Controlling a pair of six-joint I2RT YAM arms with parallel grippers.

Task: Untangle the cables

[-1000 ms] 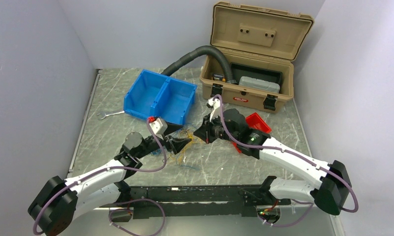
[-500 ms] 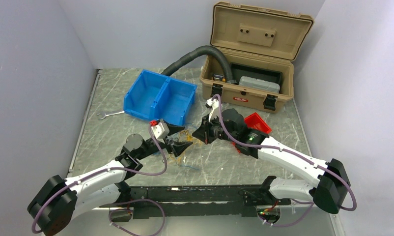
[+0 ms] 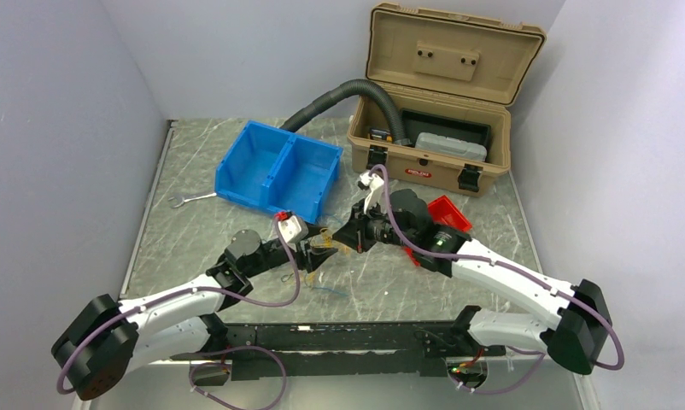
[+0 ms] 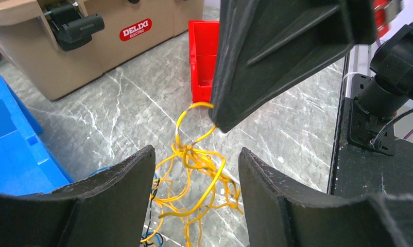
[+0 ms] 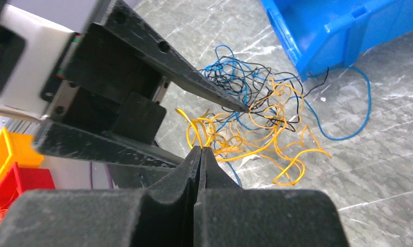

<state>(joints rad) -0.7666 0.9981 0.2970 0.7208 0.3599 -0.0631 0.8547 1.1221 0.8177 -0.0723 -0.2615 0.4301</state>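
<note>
Both arms meet mid-table [image 3: 390, 273] over the cables [image 3: 324, 249], a loose knot of yellow, blue and black strands lying on the marbled top just in front of the blue bin [image 3: 279, 166]. The left gripper [image 3: 316, 249] has its fingers spread wide, and from its wrist view the yellow clump [image 4: 199, 175] sits in the gap between the two pads [image 4: 137, 175], which straddle it. The right gripper [image 3: 349, 235] comes in from the other side, fingers pressed tight together, and a yellow loop rises from the knot to its tip, so it looks pinched on that strand. From the right wrist, the left arm's pointed finger [image 5: 194, 82] cuts across the tangle [image 5: 256, 118], hiding part of the blue and black wires behind it. One long blue strand curls out towards the corner of the blue bin [image 5: 348, 31]. A small red bin [image 3: 448, 212] sits close behind the right gripper, the open tan toolbox [image 3: 429, 128] stands beyond it, and a corrugated black hose [image 3: 339, 94] arches into the box. A wrench [image 3: 190, 199] lies off to the left of the blue bin.
</note>
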